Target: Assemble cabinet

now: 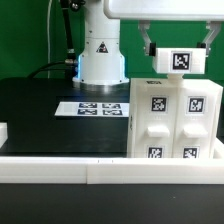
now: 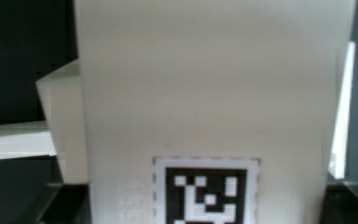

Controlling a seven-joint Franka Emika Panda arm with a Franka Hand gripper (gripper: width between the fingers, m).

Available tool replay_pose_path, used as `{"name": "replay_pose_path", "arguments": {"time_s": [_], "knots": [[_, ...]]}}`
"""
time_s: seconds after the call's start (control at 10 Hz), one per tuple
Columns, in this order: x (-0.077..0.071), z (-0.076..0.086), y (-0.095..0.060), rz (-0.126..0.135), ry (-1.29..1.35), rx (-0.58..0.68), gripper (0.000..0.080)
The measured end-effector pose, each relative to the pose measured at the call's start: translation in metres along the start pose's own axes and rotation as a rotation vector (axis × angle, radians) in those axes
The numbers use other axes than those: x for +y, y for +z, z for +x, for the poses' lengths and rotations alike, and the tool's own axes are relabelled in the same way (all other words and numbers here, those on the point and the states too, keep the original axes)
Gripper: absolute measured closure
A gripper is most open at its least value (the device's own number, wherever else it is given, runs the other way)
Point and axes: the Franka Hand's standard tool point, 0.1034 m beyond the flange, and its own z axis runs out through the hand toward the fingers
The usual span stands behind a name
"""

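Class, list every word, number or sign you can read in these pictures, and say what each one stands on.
No words or numbers can be read.
Warning triangle on the robot base: symbol too small to read.
Square tags on the cabinet and the marker board: patterns only, no text.

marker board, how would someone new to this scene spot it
Find the black table in front of the robot's white base. The marker board is the thin white strip lying flat there, to the exterior view's left of the cabinet. Unlike that tall box, its tags all face up.
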Motion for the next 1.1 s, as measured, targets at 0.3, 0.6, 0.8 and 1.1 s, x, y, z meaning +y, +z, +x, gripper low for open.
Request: {"name": "replay_pose_path", "arguments": {"time_s": [0.3,0.6,0.8,1.1], "knots": [[-0.0003,0.0085,-0.0008,0.005,-0.015,0.059,0.024],[-0.0002,0.0087,-0.0014,0.006,-0.015,0.071,0.024],[-0.0002,0.0086,-0.0014,0.006,-0.015,0.071,0.024],[-0.0001,0.0087,-0.0014,0.008,0.02,0.071,0.024]]}}
